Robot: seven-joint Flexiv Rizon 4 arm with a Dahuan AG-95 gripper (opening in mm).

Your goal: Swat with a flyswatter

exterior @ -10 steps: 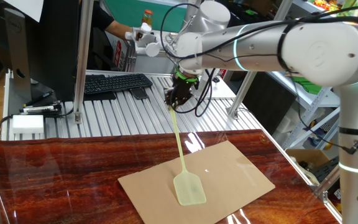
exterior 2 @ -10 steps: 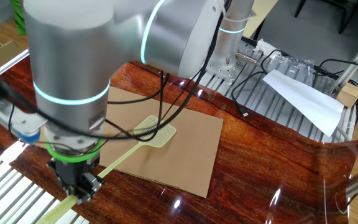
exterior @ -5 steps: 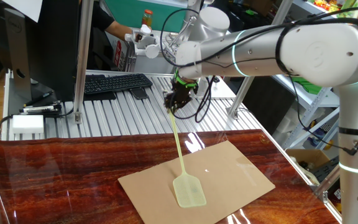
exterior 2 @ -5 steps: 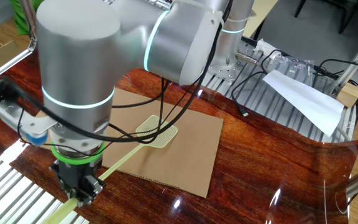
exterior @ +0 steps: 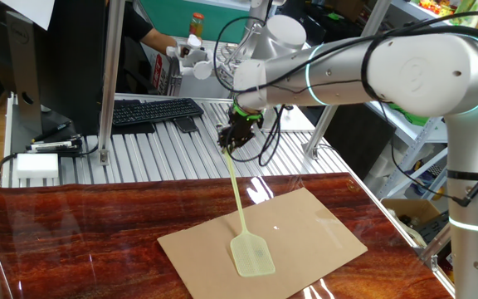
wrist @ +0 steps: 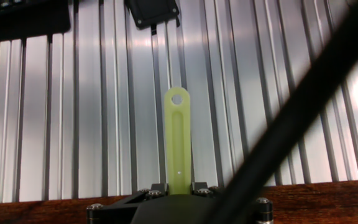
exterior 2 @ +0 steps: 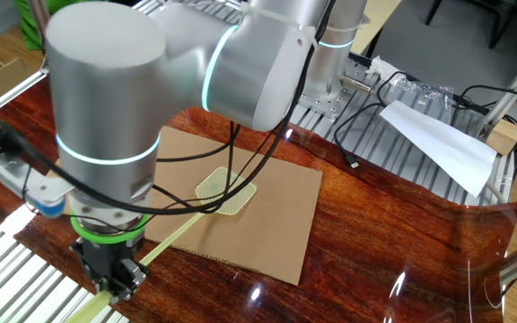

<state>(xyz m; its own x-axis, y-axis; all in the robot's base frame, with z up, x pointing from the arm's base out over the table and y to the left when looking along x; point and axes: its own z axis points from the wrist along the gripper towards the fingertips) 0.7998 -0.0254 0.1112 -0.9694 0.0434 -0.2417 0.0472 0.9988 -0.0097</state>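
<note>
The pale yellow-green flyswatter (exterior: 243, 218) slants down from my gripper (exterior: 231, 143), which is shut on the upper end of its handle. Its mesh head (exterior: 252, 254) lies on a brown cardboard sheet (exterior: 314, 223) on the dark wood table. From the other side, the mesh head (exterior 2: 224, 190) rests near the middle of the cardboard sheet (exterior 2: 276, 215), and the handle runs to my gripper (exterior 2: 115, 283) at the table's edge. In the hand view the handle's end (wrist: 178, 140), with a round hole, sticks out past my gripper (wrist: 179, 186) over ribbed metal.
A ribbed metal surface (exterior: 164, 149) lies behind the wood table, carrying a black keyboard (exterior: 152, 110) and a white box (exterior: 36, 164). A metal post (exterior: 109, 79) stands at the left. Black cables (exterior 2: 384, 108) and white paper (exterior 2: 438, 139) lie near the arm's base.
My gripper has shifted slightly and the wrist has turned a little. The swatter's head has stayed in the same place on the cardboard, still lying on it.
</note>
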